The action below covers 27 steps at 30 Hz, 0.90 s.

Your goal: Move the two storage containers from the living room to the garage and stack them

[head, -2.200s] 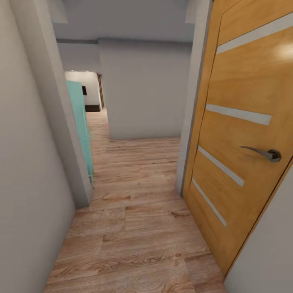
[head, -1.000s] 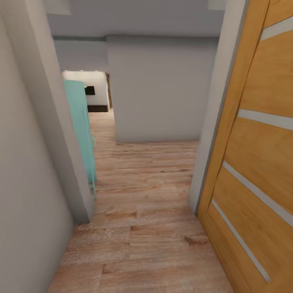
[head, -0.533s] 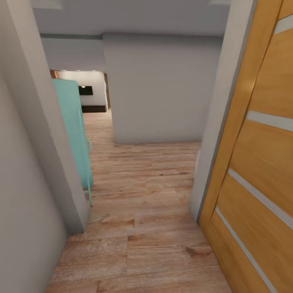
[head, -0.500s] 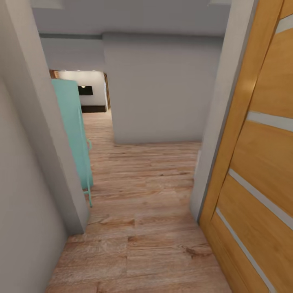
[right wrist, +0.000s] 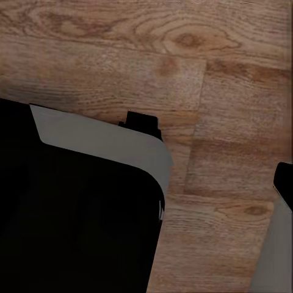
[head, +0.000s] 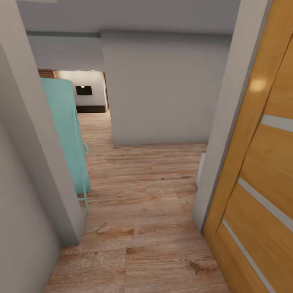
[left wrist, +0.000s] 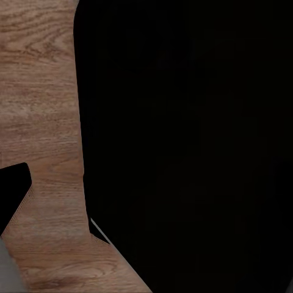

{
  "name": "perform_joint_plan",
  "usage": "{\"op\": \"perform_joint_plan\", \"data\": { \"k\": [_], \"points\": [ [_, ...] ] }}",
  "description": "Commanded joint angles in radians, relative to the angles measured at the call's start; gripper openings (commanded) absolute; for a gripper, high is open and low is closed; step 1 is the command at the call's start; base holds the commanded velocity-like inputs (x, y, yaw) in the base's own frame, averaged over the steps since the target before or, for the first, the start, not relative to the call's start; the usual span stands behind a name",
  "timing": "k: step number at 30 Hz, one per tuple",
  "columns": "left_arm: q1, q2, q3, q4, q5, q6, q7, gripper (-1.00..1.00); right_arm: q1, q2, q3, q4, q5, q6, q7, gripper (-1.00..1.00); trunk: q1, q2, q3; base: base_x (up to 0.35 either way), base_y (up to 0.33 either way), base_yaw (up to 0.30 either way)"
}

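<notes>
— Hallway ahead?
— Yes. Wood-plank flooring [head: 138, 195] runs between grey walls, with an open wood-panelled door [head: 260, 171] at the right and a teal cabinet [head: 67, 134] at the left, just past a wall corner [head: 44, 162].
— Further on?
— A grey partition wall [head: 162, 89] faces the camera; beside it an opening shows a brick edge [head: 47, 73] and a dark recess in a white wall [head: 84, 90].
— Containers?
— Nowhere among these things.
— Claws?
— Wrist views give planks and dark robot body [left wrist: 183, 140]; whether either claw is open or closed, I cannot tell.
</notes>
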Motion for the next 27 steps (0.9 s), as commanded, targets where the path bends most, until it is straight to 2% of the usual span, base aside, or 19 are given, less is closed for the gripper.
{"op": "perform_joint_plan", "data": {
  "k": [1,27],
  "points": [
    [0.000,0.000,0.001,0.000,0.001,-0.001,-0.002,1.00,-0.001,0.001,0.008,0.003,-0.008,-0.006,0.000,1.00,0.000,0.000,-0.001,0.269,0.000,0.000],
    [0.000,0.000,0.001,0.000,0.001,-0.001,-0.002,1.00,-0.001,0.000,0.008,0.003,-0.008,-0.006,0.001,1.00,0.000,0.000,-0.001,0.266,0.000,0.000]
  ]
}}
